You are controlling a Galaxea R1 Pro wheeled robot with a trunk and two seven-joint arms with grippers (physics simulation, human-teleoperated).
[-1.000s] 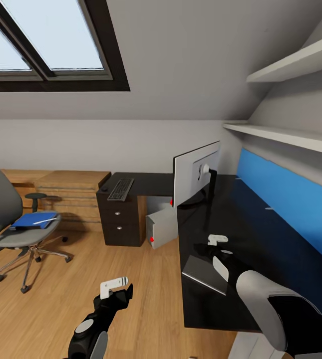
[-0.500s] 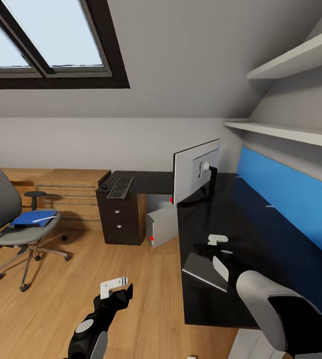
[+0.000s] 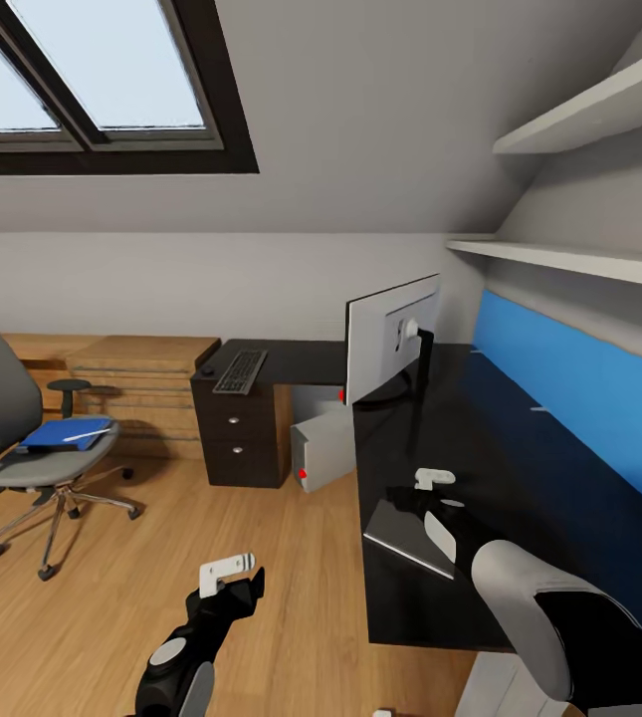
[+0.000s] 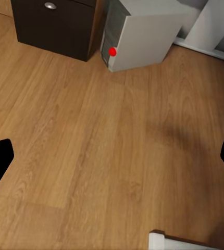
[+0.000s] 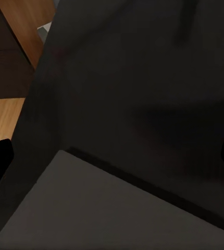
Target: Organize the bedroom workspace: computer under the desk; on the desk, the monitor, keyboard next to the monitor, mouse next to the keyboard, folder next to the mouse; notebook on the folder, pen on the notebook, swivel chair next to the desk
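The black-topped desk [image 3: 500, 468] bears the monitor [image 3: 392, 341], seen from its grey back. On the desk's left wing lies the keyboard [image 3: 241, 370], with a small dark lump that may be the mouse [image 3: 206, 374] beside it. The grey computer [image 3: 322, 450] [image 4: 143, 34] stands on the floor under the desk. At the left, the swivel chair [image 3: 2, 398] carries the blue folder [image 3: 62, 435], and a thin pale pen [image 3: 90, 433] lies across it. A flat grey slab, perhaps the notebook [image 3: 400, 538] [image 5: 107, 208], rests at the desk's near edge under my open right gripper [image 3: 432, 479] [image 5: 112, 156]. My open left gripper [image 3: 229, 570] [image 4: 112, 156] hangs over bare floor.
A low light-wood chest of drawers [image 3: 141, 383] stands behind the chair. Dark desk drawers [image 3: 231, 438] sit beside the computer. Two white shelves [image 3: 579, 264] and a blue wall panel [image 3: 579, 398] run along the right wall. Wooden floor [image 3: 161, 518] lies between me and the chair.
The whole head view has shifted slightly, so the camera moved. Both arms and the task's things keep their places.
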